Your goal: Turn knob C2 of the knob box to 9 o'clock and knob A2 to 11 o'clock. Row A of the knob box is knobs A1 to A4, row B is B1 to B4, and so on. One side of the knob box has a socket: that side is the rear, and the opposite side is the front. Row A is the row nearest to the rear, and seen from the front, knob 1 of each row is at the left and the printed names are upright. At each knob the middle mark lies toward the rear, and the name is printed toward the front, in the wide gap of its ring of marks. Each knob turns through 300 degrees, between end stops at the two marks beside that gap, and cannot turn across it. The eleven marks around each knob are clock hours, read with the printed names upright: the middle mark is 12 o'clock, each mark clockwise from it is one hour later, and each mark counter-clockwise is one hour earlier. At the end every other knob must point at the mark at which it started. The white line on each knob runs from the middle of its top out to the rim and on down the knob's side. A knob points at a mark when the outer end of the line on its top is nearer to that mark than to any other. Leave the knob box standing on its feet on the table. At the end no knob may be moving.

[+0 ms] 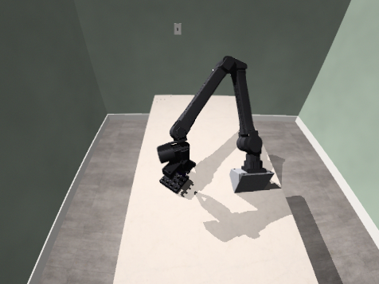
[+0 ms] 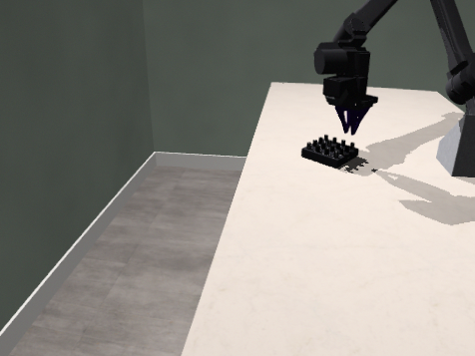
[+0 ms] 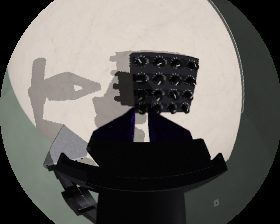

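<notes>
The black knob box [image 1: 172, 183] [image 2: 329, 153] [image 3: 164, 85] stands flat on the pale table [image 1: 179, 243] [image 2: 309, 254], with its rows of small black knobs on top. Their white lines show in the wrist view, but the printed names can't be seen. My gripper [image 1: 183, 174] [image 2: 351, 126] [image 3: 141, 116] points down and hangs a short way above the box, over the edge nearest the arm's base. Its fingers are almost together, with only a thin gap, and nothing is between them.
The arm's grey base [image 1: 252, 180] [image 2: 459, 150] stands on the table to the right of the box. The arm's shadow falls across the table between them. The table's long left edge runs close beside the box.
</notes>
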